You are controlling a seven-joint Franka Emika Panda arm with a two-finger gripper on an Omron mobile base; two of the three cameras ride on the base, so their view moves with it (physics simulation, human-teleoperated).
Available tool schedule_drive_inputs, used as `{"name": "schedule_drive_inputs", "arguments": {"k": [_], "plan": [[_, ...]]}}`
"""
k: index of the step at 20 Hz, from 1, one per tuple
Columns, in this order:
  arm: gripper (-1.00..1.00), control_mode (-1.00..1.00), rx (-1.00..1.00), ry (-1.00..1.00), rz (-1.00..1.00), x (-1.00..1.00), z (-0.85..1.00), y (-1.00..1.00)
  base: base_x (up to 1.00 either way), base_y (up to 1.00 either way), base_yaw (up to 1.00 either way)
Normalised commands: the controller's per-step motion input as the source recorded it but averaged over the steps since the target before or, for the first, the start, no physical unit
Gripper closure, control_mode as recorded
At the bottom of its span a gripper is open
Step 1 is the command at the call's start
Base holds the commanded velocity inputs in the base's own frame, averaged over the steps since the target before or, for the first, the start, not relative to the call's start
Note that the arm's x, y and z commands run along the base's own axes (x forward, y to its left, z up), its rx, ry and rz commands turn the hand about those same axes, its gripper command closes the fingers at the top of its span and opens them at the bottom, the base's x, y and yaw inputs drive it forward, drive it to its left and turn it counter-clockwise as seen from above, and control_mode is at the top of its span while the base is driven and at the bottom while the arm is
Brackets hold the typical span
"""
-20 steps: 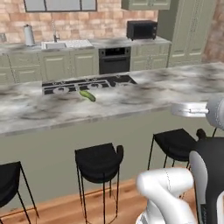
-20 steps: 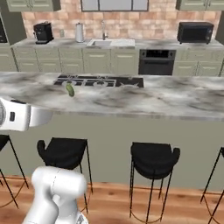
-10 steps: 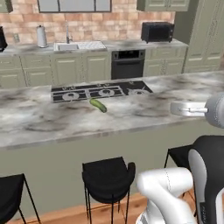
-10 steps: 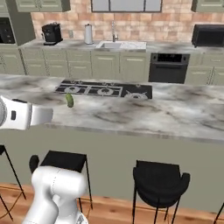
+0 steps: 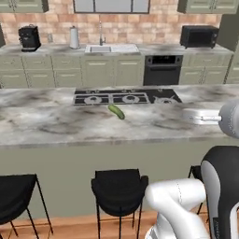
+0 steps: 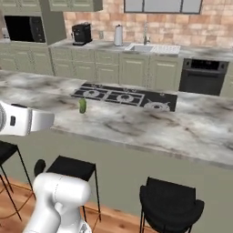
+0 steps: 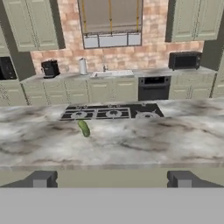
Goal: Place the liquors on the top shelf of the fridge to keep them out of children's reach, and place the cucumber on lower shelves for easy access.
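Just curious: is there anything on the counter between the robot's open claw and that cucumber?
No. In the hand view, bare marble counter lies between the gripper and the cucumber.

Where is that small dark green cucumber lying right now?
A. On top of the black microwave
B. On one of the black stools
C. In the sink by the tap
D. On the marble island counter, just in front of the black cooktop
D. The small dark green cucumber lies on the grey-veined marble island counter, just at the near edge of the black cooktop; the hand view shows the same.
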Motion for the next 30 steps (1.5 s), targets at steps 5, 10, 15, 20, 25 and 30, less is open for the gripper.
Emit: {"name": "schedule_drive_inputs", "arguments": {"k": [5,10,15,20,25,30], "plan": [[-1.00,1.00,0.00,0.00,0.00,0.00,0.00,0.00,0.69,-0.31,0.38],[-1.00,1.00,0.00,0.00,0.00,0.00,0.00,0.00,0.63,-0.10,0.34],[-1.00,-1.00,0.00,0.04,0.04,0.09,0.00,0.00,0.43,0.00,0.21],[-1.00,-1.00,0.00,0.27,0.10,0.55,-0.11,0.00,0.00,0.00,0.00],[-1.00,-1.00,0.00,0.32,0.05,0.68,-0.48,0.08,0.00,0.00,0.00],[-1.00,-1.00,0.00,0.30,0.02,0.77,-0.54,0.34,0.00,0.00,0.00]]}}
